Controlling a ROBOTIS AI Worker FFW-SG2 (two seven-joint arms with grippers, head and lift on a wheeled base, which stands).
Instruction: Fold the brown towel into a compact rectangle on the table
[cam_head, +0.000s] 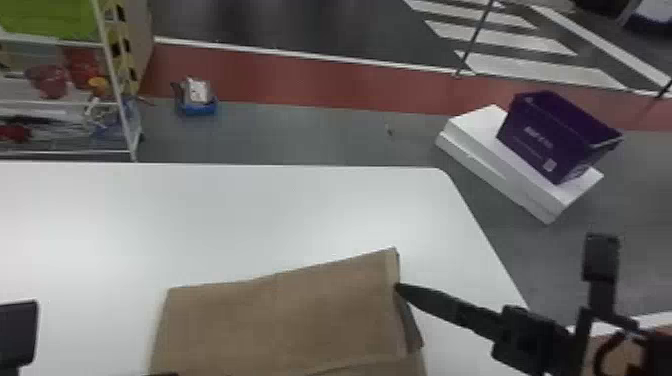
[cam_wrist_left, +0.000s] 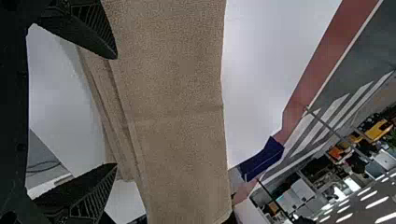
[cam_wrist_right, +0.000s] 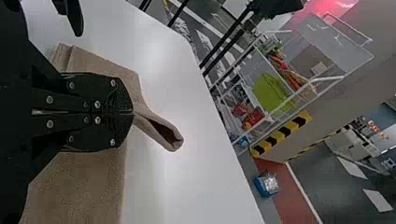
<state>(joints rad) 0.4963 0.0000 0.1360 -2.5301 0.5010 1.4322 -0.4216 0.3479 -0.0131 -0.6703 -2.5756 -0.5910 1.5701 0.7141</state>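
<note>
The brown towel lies partly folded, in layers, at the table's near side. At its right edge is my right gripper, shut on the towel's edge. In the right wrist view my right gripper pinches the towel, and a hollow fold sticks out past the fingertips. A dark part of my left gripper shows at the head view's bottom edge, by the towel's left end. My left gripper stands open in the left wrist view, its fingers wide apart, with the layered towel in front of them.
The white table extends beyond the towel, with its right edge beside my right arm. Past that edge, a purple basket sits on white boxes on the floor. A wire rack stands behind at the left.
</note>
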